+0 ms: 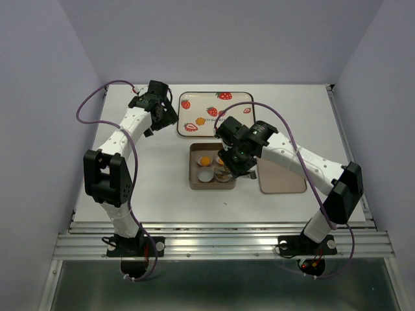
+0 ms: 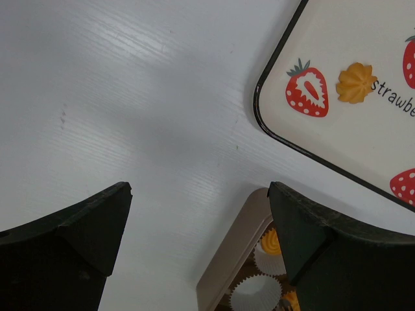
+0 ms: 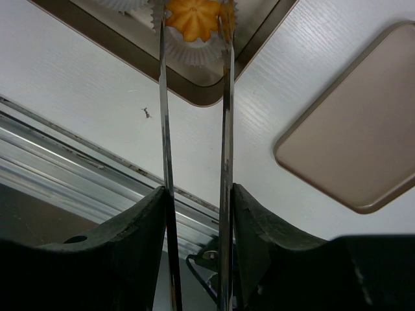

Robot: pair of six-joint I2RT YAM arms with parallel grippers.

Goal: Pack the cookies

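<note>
Packing in progress: we see the right gripper point(image 3: 198, 194) clenched on a pair of metal tongs point(image 3: 227, 116), whose two thin blades reach out over the brown box point(image 3: 209, 98). A cookie point(image 3: 192, 18) sits in a white paper cup point(image 3: 188, 55) inside the box, squarely between the blade tips. The blades stand at its two sides, and we cannot tell whether they press it or merely flank it. The brown lid point(image 3: 353, 149) lies flat on the white table point(image 3: 84, 71), near the box but apart from it.

The left gripper point(image 2: 200, 194) hangs above bare table, its jaws spread wide with nothing between them. Ahead and to its right, a second cookie point(image 2: 356, 82) lies on the strawberry tray point(image 2: 363, 149), just beside a printed strawberry point(image 2: 307, 89) and well outside the jaws. At the lower edge of the left wrist view we find a corner of the box, where a third cookie point(image 2: 272, 241) rests in a cup next to an empty cup point(image 2: 256, 291). From above, the right arm hides part of the box.
</note>
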